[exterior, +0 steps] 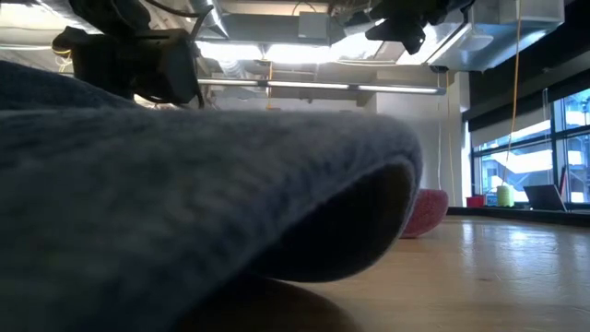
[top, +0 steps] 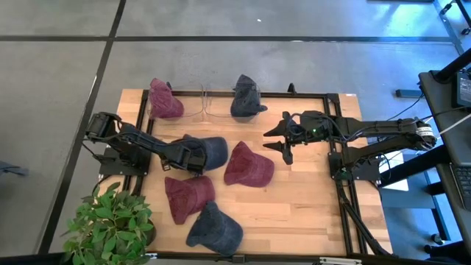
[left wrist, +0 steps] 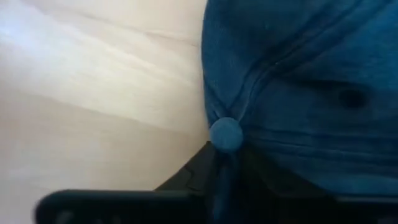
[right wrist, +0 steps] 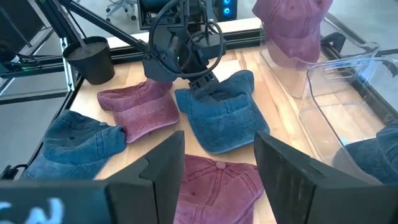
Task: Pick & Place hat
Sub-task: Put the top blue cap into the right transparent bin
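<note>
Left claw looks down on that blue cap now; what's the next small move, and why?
Probably finish the pinch, then lift a little. The left claw sits on the blue cap, fabric against its fingers in the wrist view. The right claw hangs open, clear of it.

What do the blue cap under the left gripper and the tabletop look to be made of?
Blue cap: washed denim or cotton twill, matte, judging by faded patches, stitched panel seams and a fabric-covered top button.
Tabletop: light wood, likely a sealed butcher-block slab, with plank lines, grain and a soft sheen.
Left gripper is pressed onto the cap.
</note>
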You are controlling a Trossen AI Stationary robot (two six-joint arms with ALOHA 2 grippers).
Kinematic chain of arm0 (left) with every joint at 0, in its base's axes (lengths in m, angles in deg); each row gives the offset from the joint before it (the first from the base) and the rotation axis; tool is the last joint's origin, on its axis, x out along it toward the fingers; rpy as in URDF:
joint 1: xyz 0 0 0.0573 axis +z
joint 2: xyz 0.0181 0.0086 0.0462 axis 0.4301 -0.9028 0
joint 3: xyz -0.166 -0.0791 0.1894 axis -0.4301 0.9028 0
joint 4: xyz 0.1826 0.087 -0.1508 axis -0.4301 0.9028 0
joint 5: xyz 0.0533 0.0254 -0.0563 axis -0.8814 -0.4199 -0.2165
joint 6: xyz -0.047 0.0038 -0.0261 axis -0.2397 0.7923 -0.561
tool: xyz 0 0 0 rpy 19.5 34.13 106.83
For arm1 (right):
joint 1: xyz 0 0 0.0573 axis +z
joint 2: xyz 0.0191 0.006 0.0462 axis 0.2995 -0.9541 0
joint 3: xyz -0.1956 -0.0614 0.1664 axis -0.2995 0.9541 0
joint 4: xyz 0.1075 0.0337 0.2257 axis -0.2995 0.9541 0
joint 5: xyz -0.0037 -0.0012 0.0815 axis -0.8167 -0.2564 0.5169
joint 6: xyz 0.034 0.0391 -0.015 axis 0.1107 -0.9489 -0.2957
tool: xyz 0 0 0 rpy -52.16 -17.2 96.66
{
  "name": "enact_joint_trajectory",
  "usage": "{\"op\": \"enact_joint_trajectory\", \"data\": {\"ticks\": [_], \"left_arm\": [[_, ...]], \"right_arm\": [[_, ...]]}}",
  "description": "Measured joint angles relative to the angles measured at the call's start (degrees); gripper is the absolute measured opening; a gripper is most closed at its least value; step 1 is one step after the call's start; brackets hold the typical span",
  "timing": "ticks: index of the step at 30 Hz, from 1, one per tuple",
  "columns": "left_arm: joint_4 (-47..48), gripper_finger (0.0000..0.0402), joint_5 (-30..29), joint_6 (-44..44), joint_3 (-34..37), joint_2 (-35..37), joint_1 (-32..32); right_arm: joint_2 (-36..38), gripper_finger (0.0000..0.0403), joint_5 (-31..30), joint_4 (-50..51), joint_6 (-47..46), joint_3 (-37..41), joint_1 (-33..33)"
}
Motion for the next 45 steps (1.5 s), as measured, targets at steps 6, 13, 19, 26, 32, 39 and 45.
{"op": "enact_joint_trajectory", "data": {"ticks": [6,13,19,26,32,39,45], "left_arm": [[-1.28,0.001,-1.47,9.07,0.07,1.11,0.01],[-1.46,0.0006,-2.03,27.16,-4.95,5.76,0.02],[-0.97,0.0005,-3.86,46.6,-13.3,9.1,0.65],[-2.41,0.0004,0.76,78.51,-24.88,9.6,3.17],[-4.96,0.0004,5.36,99.88,-31.83,9.6,5.1],[-5.02,0.0004,4.32,112.58,-35.31,9.6,6.36],[-6.45,0.0004,4.66,117.62,-35.74,9.6,6.32]], "right_arm": [[0.0,0.0194,0.0,0.11,0.17,0.0,0.0],[0.0,0.0194,0.0,0.02,0.54,-0.02,0.01],[0.0,0.0194,-4.26,0.04,1.96,-0.04,-0.03],[-0.01,0.0194,0.67,-0.7,3.15,-0.42,-1.85],[-3.52,0.0194,3.45,0.95,4.14,-7.43,-3.05],[-14.77,0.0194,3.66,9.33,5.01,-21.08,-2.99],[-23.32,0.0194,3.62,16.11,7.48,-33.22,-2.99]]}}
